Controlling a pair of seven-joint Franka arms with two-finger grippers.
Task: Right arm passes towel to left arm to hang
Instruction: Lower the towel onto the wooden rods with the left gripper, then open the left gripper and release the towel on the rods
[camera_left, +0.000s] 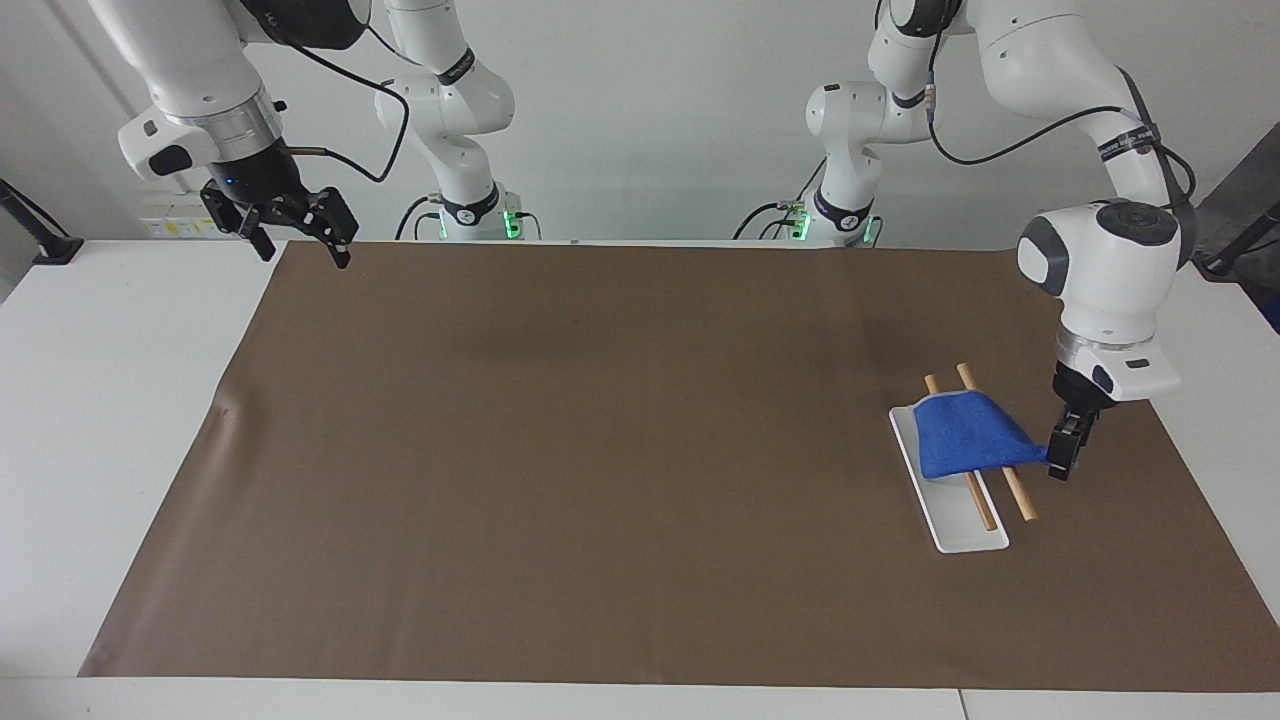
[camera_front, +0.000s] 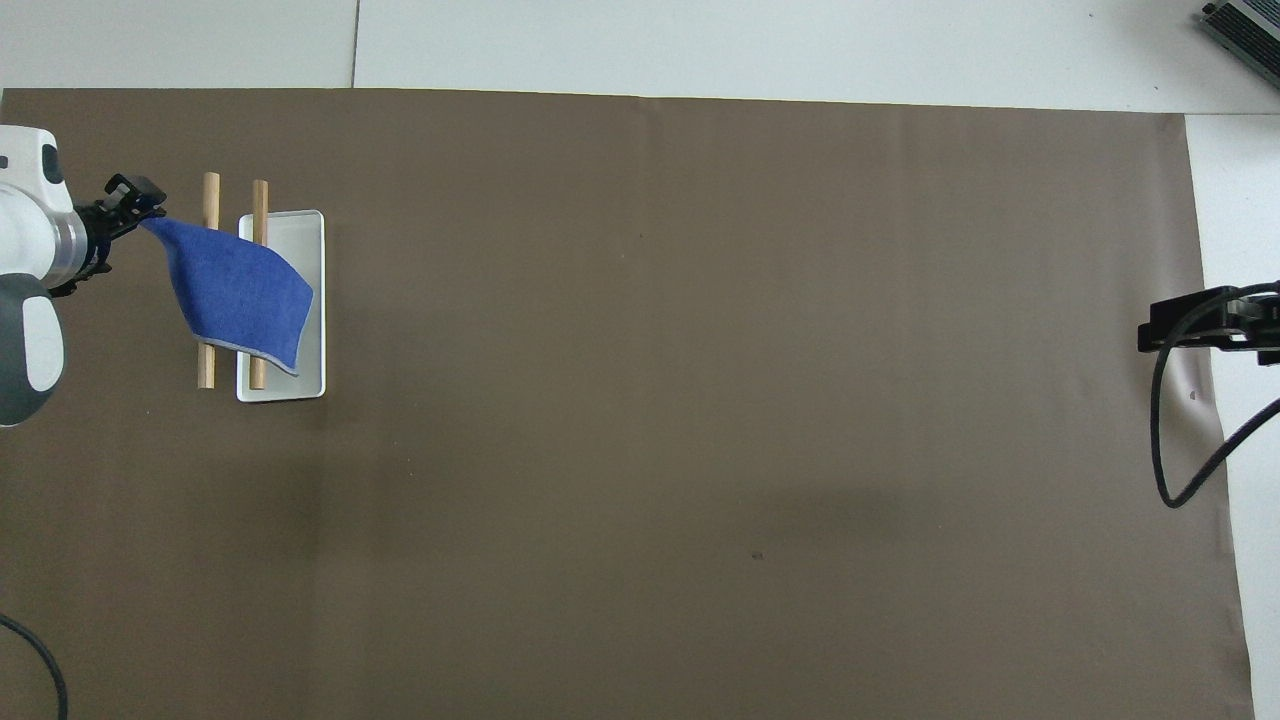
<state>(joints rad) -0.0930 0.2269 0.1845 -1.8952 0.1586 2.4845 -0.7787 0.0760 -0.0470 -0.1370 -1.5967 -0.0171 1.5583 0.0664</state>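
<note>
facing view: blue towel (camera_left: 965, 440) over unlabelled wooden rods (camera_left: 990, 470)

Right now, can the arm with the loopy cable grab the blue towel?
Probably not from there. The right claw hangs open at its own end of the table, while the towel drapes over the wooden bars at the left arm's end, beside the left claw.
</note>
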